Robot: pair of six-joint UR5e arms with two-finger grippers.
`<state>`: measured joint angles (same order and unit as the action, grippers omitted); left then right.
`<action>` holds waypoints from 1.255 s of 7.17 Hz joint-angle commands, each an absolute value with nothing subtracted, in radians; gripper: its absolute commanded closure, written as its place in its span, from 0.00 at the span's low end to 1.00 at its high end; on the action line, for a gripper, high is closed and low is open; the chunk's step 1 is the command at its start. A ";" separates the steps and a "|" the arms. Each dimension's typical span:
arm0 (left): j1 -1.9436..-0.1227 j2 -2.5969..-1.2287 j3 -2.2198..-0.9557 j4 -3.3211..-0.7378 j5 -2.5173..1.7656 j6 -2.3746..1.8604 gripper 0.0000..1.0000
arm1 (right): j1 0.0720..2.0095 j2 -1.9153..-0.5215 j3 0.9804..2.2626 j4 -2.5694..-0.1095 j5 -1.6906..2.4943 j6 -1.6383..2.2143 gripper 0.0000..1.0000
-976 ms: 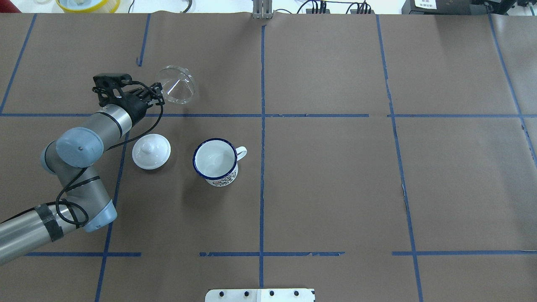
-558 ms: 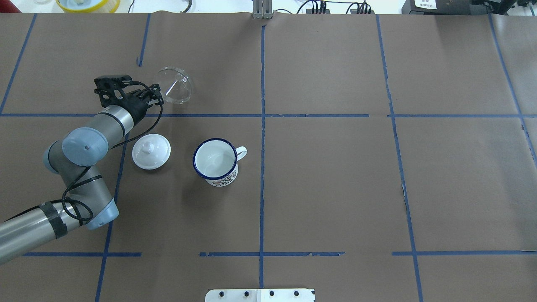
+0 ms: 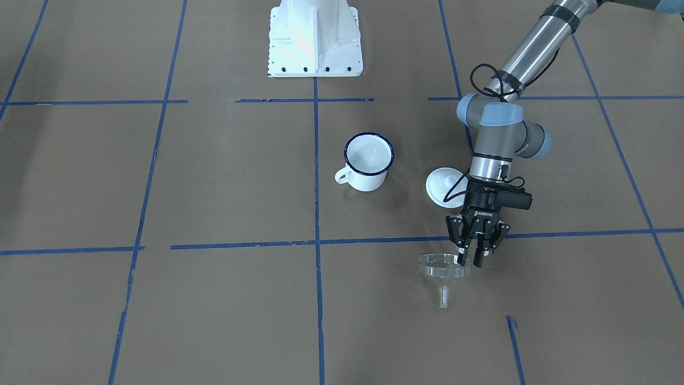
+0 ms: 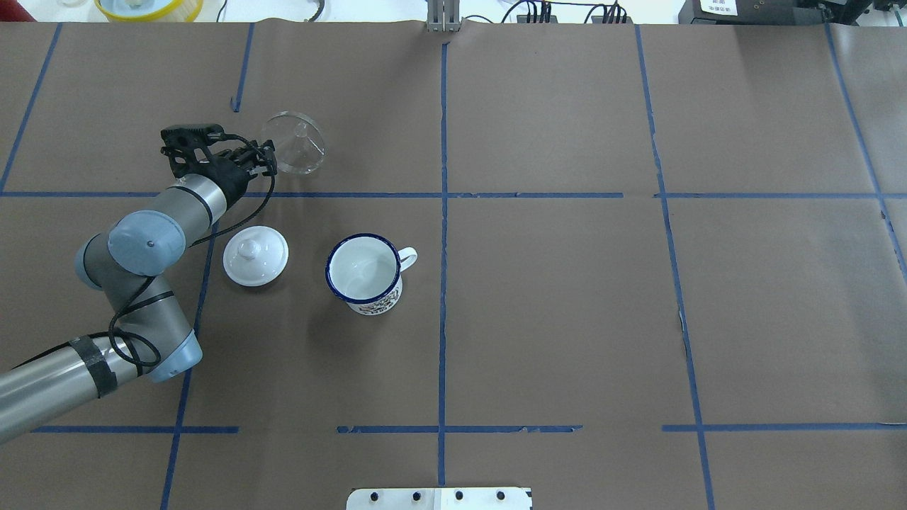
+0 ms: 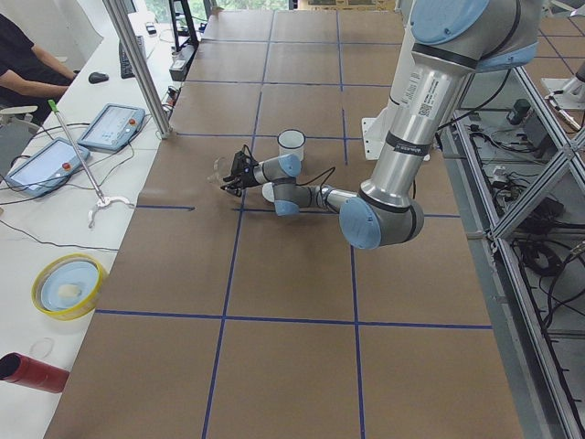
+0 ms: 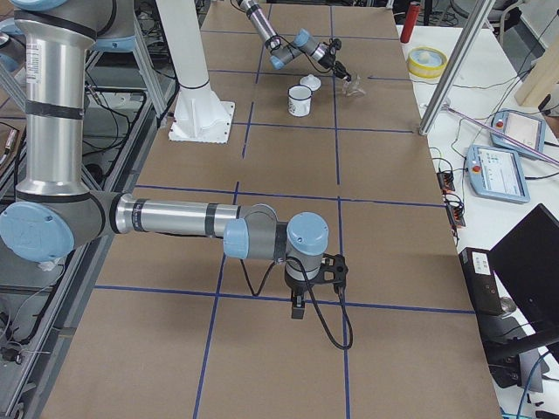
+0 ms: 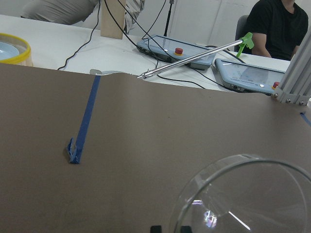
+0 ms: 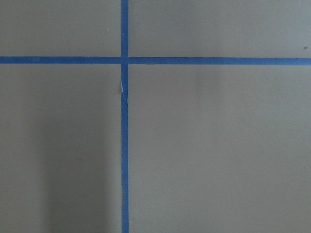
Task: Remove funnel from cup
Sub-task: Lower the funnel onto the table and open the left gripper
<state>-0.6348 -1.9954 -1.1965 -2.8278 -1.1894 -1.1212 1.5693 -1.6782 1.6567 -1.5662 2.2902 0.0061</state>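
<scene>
The clear funnel is tilted on the brown table, well away from the cup. My left gripper is opening at its rim; the overhead view shows the same funnel and gripper. In the left wrist view the funnel's rim fills the lower right. The white cup with a dark blue rim stands empty near the table's middle. My right gripper shows only in the exterior right view, well above the table; I cannot tell its state.
A white domed lid lies between my left arm and the cup. The white robot base plate sits at the robot's side. Beyond the far edge are control tablets, a yellow bowl and a seated person.
My left gripper has begun to open at the funnel's rim. The cup and lid have not moved.
</scene>
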 commanded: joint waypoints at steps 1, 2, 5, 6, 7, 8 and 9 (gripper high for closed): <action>-0.646 -1.996 -1.200 -2.827 -1.203 -1.111 0.00 | 1.569 -1.678 1.657 -1.566 2.290 0.006 0.00; -0.679 -1.996 -1.233 -2.827 -1.307 -1.070 0.00 | 1.569 -1.678 1.657 -1.566 2.290 0.006 0.00; -0.696 -1.892 -1.374 -2.797 -1.438 -1.012 0.00 | 1.569 -1.677 1.657 -1.566 2.290 0.006 0.00; -0.696 -1.831 -1.504 -2.696 -1.471 -1.012 0.00 | 1.569 -1.678 1.657 -1.566 2.290 0.006 0.00; -0.696 -1.807 -1.637 -2.519 -1.517 -1.012 0.00 | 1.569 -1.677 1.657 -1.566 2.290 0.006 0.00; -0.696 -1.807 -1.728 -2.349 -1.555 -1.011 0.00 | 1.569 -1.678 1.657 -1.566 2.290 0.006 0.00; -0.699 -1.816 -1.779 -2.224 -1.642 -1.011 0.00 | 1.569 -1.677 1.657 -1.566 2.290 0.006 0.00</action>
<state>-0.6975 -1.8149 -1.6940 -2.3903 -1.5596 -1.0116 1.5693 -1.6774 1.6567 -1.5662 2.2902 0.0061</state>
